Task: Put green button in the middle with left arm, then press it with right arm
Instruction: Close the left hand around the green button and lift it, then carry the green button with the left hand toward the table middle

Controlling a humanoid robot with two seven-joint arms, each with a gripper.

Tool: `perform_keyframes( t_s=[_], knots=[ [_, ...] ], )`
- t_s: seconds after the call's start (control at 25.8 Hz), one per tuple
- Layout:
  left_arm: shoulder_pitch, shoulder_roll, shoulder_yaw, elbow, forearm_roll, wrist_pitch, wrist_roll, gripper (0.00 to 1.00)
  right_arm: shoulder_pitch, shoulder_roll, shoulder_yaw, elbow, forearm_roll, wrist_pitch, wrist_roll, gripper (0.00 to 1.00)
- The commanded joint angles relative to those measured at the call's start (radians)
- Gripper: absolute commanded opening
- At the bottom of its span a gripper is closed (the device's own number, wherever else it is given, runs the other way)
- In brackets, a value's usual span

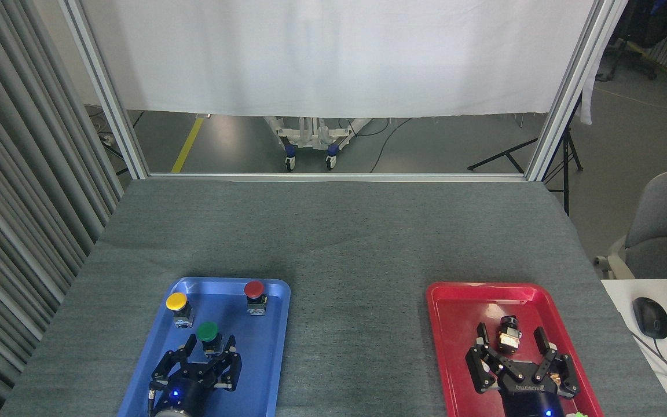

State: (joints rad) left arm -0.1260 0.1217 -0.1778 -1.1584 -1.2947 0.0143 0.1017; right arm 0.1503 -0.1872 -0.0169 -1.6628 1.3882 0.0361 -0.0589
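Observation:
The green button (208, 333) stands upright in the blue tray (264, 359), its dark-green cap above a small black-and-metal base. My left gripper (211, 344) is open, with one finger on each side of the button's base; I cannot tell if they touch it. Over the red tray (455, 324) my right gripper (511, 336) is open, well above a small black-and-metal part (509, 337) lying there. The middle (356, 324) is bare grey felt between the two trays.
A yellow-capped button (177, 306) and a red-capped button (254, 294) stand at the back of the blue tray. A white desk with a mouse (650, 317) and a grey chair (666, 226) are at the right. Metal frame posts rise at the table's far corners.

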Motion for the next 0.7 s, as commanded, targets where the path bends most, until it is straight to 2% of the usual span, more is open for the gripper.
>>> perform_keyframes(
  t_s=[0.0, 0.08, 0.19, 0.31, 0.46, 0.66],
  knots=[
    [-0.027, -0.022, -0.002, 0.054, 0.000, -0.008, 0.003, 0.70, 0.000, 0.000, 0.000, 0.000, 0.000, -0.001, -0.002, 1.00],
    [-0.027, -0.024, -0.008, 0.059, -0.001, -0.011, 0.010, 0.55, 0.000, 0.000, 0.000, 0.000, 0.000, -0.001, -0.002, 1.00],
    [-0.024, -0.020, -0.012, 0.062, -0.003, -0.013, 0.010, 0.22, 0.000, 0.000, 0.000, 0.000, 0.000, -0.001, -0.002, 1.00],
    [-0.017, -0.011, -0.012, 0.054, -0.006, -0.022, 0.013, 0.01, -0.001, -0.001, 0.000, 0.000, 0.000, -0.001, -0.002, 1.00],
    [-0.011, -0.007, -0.011, 0.014, -0.009, -0.111, 0.018, 0.00, -0.001, -0.001, 0.000, 0.000, 0.000, -0.001, -0.002, 1.00],
    [-0.014, -0.001, -0.034, -0.144, -0.024, -0.261, 0.036, 0.00, 0.000, -0.001, 0.000, 0.000, 0.000, -0.001, -0.002, 1.00]
  ],
)
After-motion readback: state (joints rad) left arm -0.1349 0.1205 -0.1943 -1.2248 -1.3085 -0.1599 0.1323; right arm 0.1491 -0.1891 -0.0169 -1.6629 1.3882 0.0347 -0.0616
